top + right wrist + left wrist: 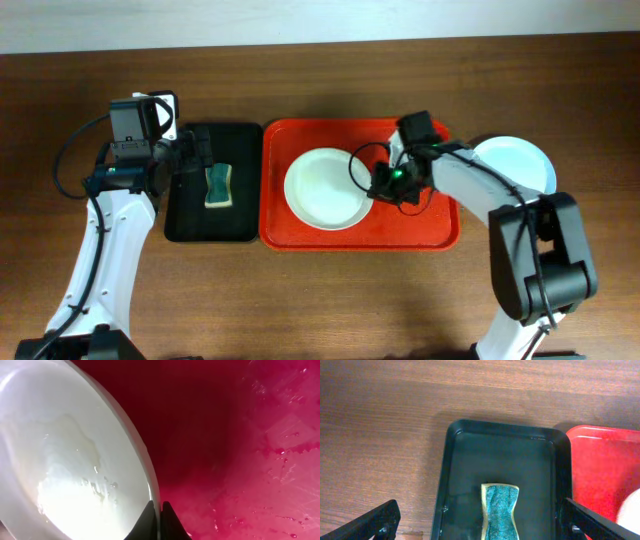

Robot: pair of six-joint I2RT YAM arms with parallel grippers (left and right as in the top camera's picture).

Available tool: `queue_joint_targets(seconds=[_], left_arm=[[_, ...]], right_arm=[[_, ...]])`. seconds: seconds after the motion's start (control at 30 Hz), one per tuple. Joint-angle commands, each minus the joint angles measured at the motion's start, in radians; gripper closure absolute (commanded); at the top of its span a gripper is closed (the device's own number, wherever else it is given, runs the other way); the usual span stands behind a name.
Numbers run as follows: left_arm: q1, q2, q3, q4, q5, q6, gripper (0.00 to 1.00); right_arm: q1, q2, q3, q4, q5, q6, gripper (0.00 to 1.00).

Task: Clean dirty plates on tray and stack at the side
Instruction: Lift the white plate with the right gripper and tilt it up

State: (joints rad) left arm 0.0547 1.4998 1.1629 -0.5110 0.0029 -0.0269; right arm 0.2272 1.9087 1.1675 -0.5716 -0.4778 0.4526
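Note:
A white plate (326, 187) with a faint yellowish smear lies on the red tray (430, 228). My right gripper (378, 185) is shut on its right rim; the right wrist view shows the rim (150, 482) pinched between the two fingertips (159, 510). A pale mint-blue plate (515, 162) sits on the table right of the tray. My left gripper (192, 152) is open above the far end of the black tray (190, 218), its fingers wide apart on both sides of the sponge (499, 509).
A green and yellow sponge (218, 186) lies in the narrow black tray (465, 460), left of the red tray (600, 470). Brown wooden table (320, 300) all round. A pale wall edge runs along the back.

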Motion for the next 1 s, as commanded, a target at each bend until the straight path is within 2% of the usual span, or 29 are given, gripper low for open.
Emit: queue_joint_targets(seconds=[0.0, 0.13, 0.6, 0.8, 0.97], left_arm=[[0.0, -0.01, 0.001, 0.002, -0.003, -0.01, 0.01], [0.0, -0.01, 0.001, 0.002, -0.003, -0.01, 0.01], [0.0, -0.01, 0.001, 0.002, -0.003, -0.01, 0.01], [0.0, -0.01, 0.001, 0.002, -0.003, -0.01, 0.01], [0.0, -0.01, 0.001, 0.002, -0.003, -0.01, 0.01]], right_arm=[[-0.026, -0.035, 0.024, -0.023, -0.117, -0.001, 0.96], [-0.01, -0.067, 0.039, -0.031, -0.096, 0.0, 0.96], [0.189, -0.074, 0.238, -0.045, 0.367, 0.087, 0.96], [0.296, -0.074, 0.246, 0.093, 0.519, 0.087, 0.96], [0.323, -0.073, 0.246, 0.204, 0.516, 0.108, 0.96]])
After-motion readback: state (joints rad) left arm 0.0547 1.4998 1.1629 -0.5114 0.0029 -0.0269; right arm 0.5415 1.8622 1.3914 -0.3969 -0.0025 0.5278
